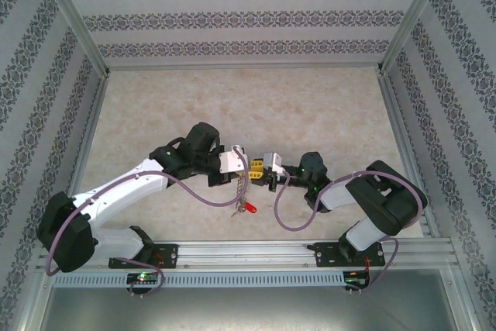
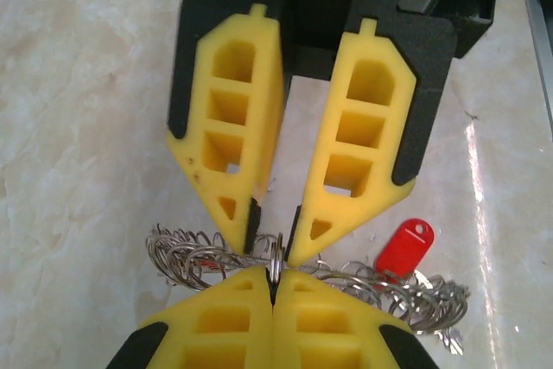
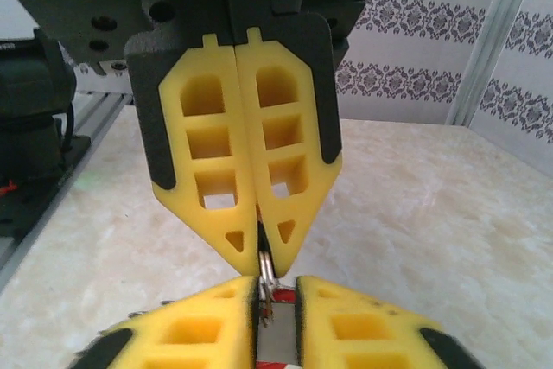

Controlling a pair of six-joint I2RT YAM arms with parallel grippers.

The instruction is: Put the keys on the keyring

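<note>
The left gripper [image 2: 275,287] has its jaws pressed together, pinching the thin wire of the keyring [image 2: 276,252] at the very tips; the right gripper [image 2: 275,232] faces it tip to tip, jaws slightly parted on either side of the same wire, and I cannot tell whether they touch it; both meet in the air above the table [image 2: 86,127], near its middle; the rest of the keyring dangles beneath the pinch as a loose bunch of grey keys [image 2: 186,252]; one red key [image 2: 403,248] lies at the far end of that bunch, and whether it is threaded on cannot be told.

Judged from this, the ring is stiff, springy and slick, so a tip pinch may let it twist; the bunch looks floppy and heavy enough to swing and drag on the hold. The key is light and tiny; its plastic head is the sound place to grip, leaving the hole free; the ring is best held on bare wire close to its split.
</note>
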